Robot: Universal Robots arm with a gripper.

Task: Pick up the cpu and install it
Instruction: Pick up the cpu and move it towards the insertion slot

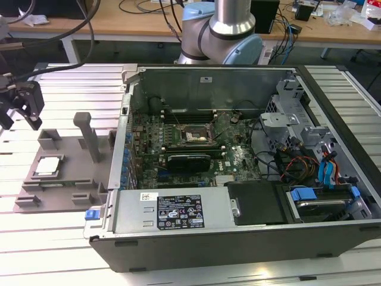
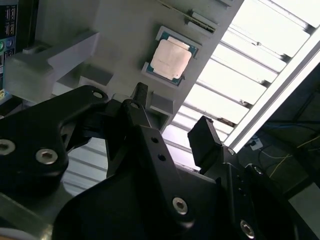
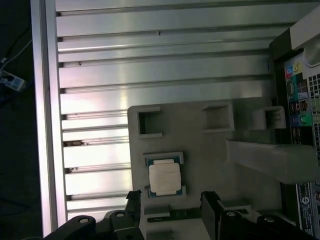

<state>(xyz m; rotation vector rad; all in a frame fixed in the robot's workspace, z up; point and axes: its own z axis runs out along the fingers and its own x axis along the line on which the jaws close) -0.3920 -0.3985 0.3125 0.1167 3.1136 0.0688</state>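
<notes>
Sitting flat in a shallow square recess of the grey holder plate (image 1: 68, 158), the cpu (image 1: 47, 167) lies near the desk (image 1: 53, 244) edge on the exterior view's left, just beside the open computer case (image 1: 208, 83). In both wrist views its dull metal top faces up (image 2: 171, 59) (image 3: 164, 178).

The claw (image 1: 24, 107) hangs above the plate with its jaws spread and nothing between them. It is apart from the chip, which shows past the dark fingertips (image 2: 202, 130) in the second wrist view.

I judge the chip to be light, thin and stiff. Its smooth lid is probably slippery, and its underside likely too delicate to scrape or press. The safest hold looks like two opposite thin edges, where the recess's raised corners leave the sides free, with gentle force and the chip kept level.

Apart from one holding a thin green memory stick, the plate's other pockets (image 3: 150, 122) look vacant, and a tall post (image 1: 89, 137) rises from it. Inside the case, the motherboard (image 1: 238, 161) carries a black-framed socket (image 1: 191, 136). I cannot tell whether anything sits in it.
</notes>
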